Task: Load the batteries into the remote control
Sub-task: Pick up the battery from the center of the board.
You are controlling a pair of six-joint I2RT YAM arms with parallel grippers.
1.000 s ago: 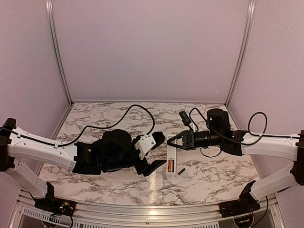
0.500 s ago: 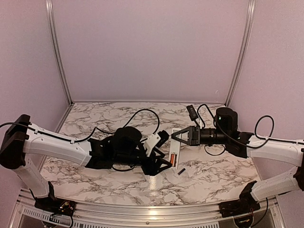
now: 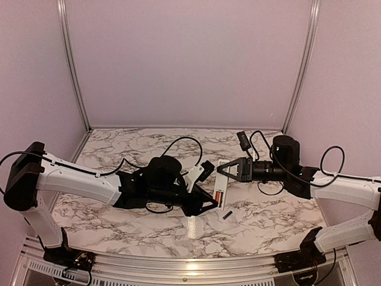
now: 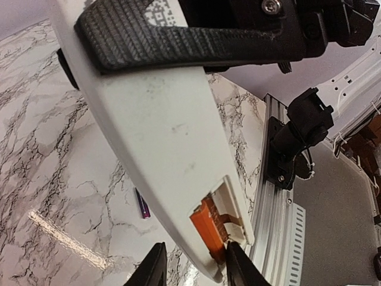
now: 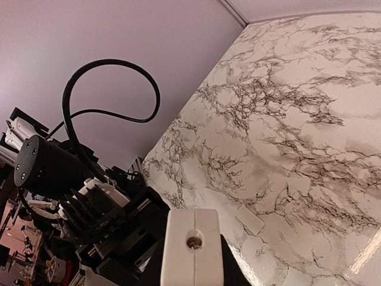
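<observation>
From the left, the left hand (image 4: 195,268) reaches low over the bench (image 3: 119,149) toward the middle. Its two fingers are spread, and in its wrist view the near end of the remote control (image 4: 161,137) sits between the fingertips. I cannot tell whether they touch it.

The remote control is held up above the middle of the bench, back side up, with its long axis running from near to far. Its compartment (image 4: 229,202) at the near end is open. The orange-copper battery (image 4: 208,229) is already seated inside, so I judge that about half of the loading is done.

The black battery (image 4: 143,205) is not yet in. It lies loose on the bench, just beside the near end of the remote control and a little to its right in the top view. The place next to the orange-copper battery looks free for it, but the view is too narrow to be sure.

On the right, the right hand (image 3: 229,170) is pinching the far end of the remote control, with one ribbed pad across its back. It seems to steady the remote control for the insertion.

What is left, as I judge it, is to pick up the black battery, put it into the compartment and press it down. A small flat white piece (image 5: 250,219) lies farther off; it may be the cover, but I cannot confirm this.
</observation>
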